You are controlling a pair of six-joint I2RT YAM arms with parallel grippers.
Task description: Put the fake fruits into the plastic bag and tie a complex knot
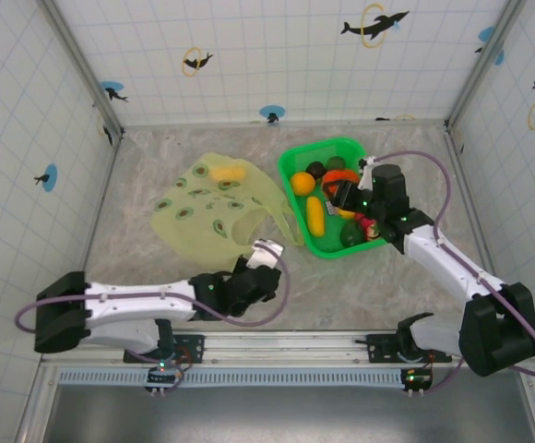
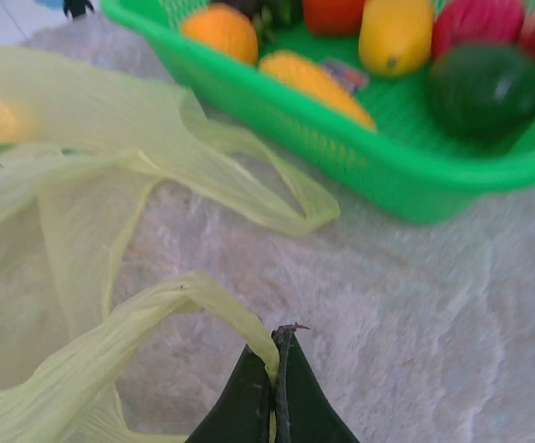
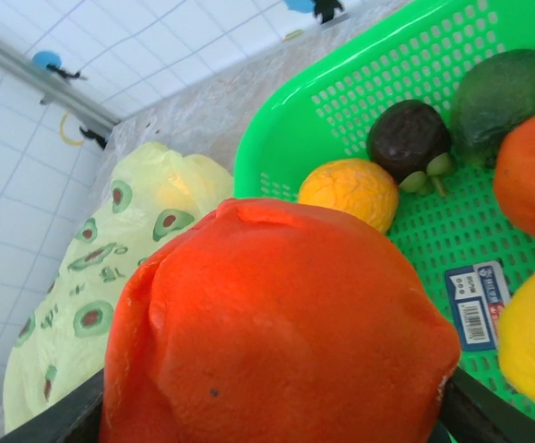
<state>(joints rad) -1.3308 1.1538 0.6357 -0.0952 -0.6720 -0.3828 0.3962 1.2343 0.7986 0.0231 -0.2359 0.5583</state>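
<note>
left claw point(image 2: 275, 358): pinched fully together on a handle point(image 2: 180, 293) of the bag point(image 1: 208, 210), low over the table point(image 1: 148, 268) at the bag's near right corner.
handle: thin pale yellow-green strip, arched up off the table and ran into the closed fingertips.
second handle point(image 2: 277, 198): lay flat in a loop beyond the claw, its tip near the basket point(image 2: 387, 180) wall but apart from it.
bag: spread flat on the left half of the table, printed with avocados, both handles at its near right side.
basket: bright green and perforated, stood just right of the bag.
dark green fruit point(image 1: 351, 235): rested in the basket's near right corner.
pink-red fruit point(image 2: 478, 23): sat just beside the dark green one.
long yellow fruit point(image 1: 315, 214): lay along the basket's left wall.
orange fruit point(image 1: 303, 183): lay at the basket's left side.
right claw point(image 1: 346, 194): closed around an orange-red fruit point(image 3: 277, 323), held over the basket.
dark brown fruit point(image 3: 408, 138): sat toward the basket's far side, next to a green one.
label point(image 3: 478, 303): barcode sticker, flat on the basket floor.
yellow fruit point(image 1: 229, 173): sat at the bag's far end; inside or on top could not be told.
walls point(image 1: 249, 55): white tile with dolphin stickers.
</note>
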